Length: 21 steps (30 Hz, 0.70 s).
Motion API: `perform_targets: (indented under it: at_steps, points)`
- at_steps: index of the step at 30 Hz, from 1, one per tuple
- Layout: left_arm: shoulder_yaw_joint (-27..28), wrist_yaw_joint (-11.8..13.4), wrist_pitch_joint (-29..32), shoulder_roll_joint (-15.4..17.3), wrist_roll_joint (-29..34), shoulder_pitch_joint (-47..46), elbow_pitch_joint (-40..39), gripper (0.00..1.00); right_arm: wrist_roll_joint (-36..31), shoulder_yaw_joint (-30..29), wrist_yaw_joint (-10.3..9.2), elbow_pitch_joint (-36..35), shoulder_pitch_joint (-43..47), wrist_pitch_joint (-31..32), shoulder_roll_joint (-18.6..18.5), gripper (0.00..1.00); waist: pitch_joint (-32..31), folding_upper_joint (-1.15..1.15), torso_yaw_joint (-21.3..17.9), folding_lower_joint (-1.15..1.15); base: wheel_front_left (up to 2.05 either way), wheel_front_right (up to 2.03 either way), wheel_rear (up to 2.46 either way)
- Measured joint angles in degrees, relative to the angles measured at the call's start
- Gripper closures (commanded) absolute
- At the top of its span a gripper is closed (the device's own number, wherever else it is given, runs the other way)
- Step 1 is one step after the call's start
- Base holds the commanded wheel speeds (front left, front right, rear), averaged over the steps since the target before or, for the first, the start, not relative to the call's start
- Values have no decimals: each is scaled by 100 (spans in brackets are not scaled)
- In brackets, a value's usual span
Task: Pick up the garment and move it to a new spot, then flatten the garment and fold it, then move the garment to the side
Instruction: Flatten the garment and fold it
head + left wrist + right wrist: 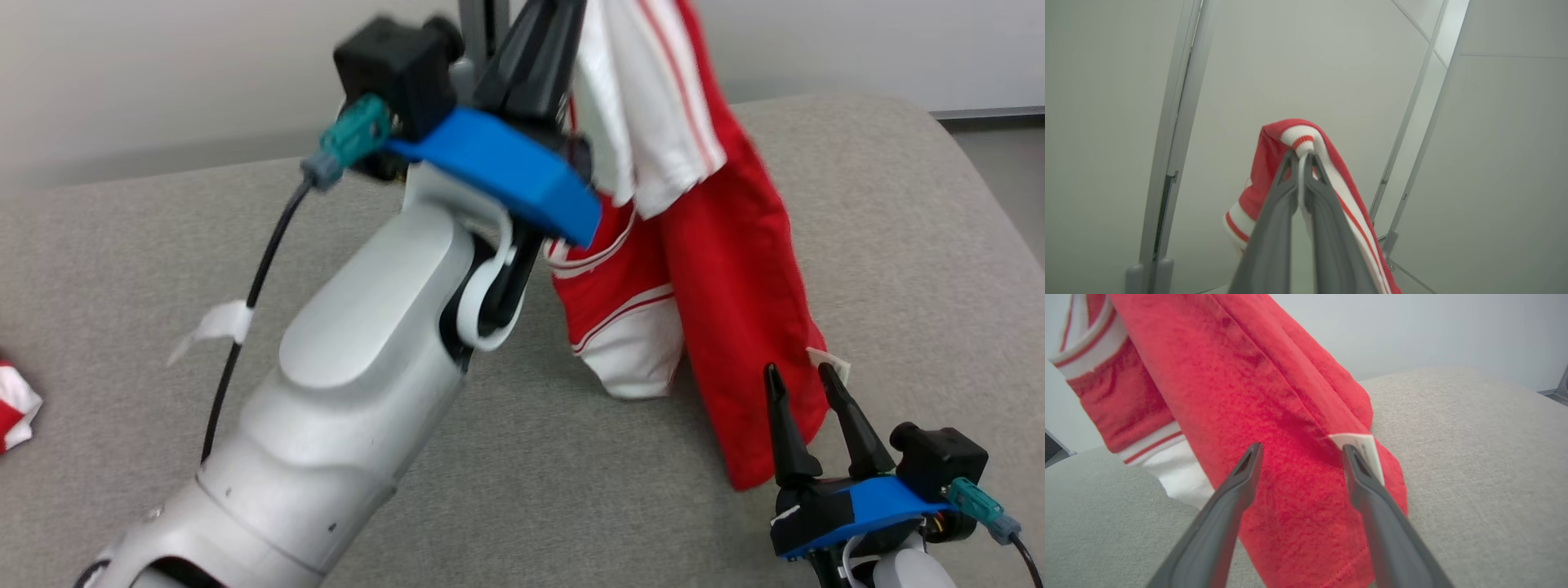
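- At the far left edge of the head view lies a small crumpled red-and-white piece of cloth (12, 408), well apart from my work. I cannot tell what it is.
- My pale left forearm (351, 384) rises across the grey fabric-covered worktop (898, 245).
- My left jaws are together, clamped on the white ribbed edge of the red knitted garment with white bands and thin red stripes (718, 269). The left wrist view shows the two dark fingers (1274, 212) pinching that edge, with the cloth draped over their tips.
- The garment hangs from that grip in a long bunched fold above the middle of the worktop. Its white-banded cuff and red hem seem to reach the surface.
- A small white label (1359, 447) sits at the lower red edge.
- My right jaws stand wide apart and hold nothing, low at the right, with their dark fingers (784, 433) pointing at the hem near the label. I cannot tell whether they touch the cloth.
- Progress, as I judge it: the pick-up is done and the carry to a new spot is in hand.
- Not yet done: laying the garment down, flattening it, folding it and moving it aside. Most of the task lies ahead.
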Motion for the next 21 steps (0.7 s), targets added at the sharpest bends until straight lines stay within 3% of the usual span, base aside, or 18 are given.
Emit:
perform_targets:
  at_steps: [7, 12, 21]
  points:
    - [-8, -211, -1, 544, -124, 1778, 510, 100, -107, -88, 0, -101, 26, 92, -3, 0, -51, 1, 709, -1, 0, 0, 0]
    - [109, -213, 19, 898, -438, 2641, 398, 100, -141, -77, 0, -204, 96, 192, 2, 0, -87, 0, 1087, 0, 0, 0, 0]
    - [379, 200, 18, 1327, -746, 3779, -766, 100, -167, -125, 0, -320, 271, 285, 1, 0, -227, 0, 1414, -1, 0, 0, 0]
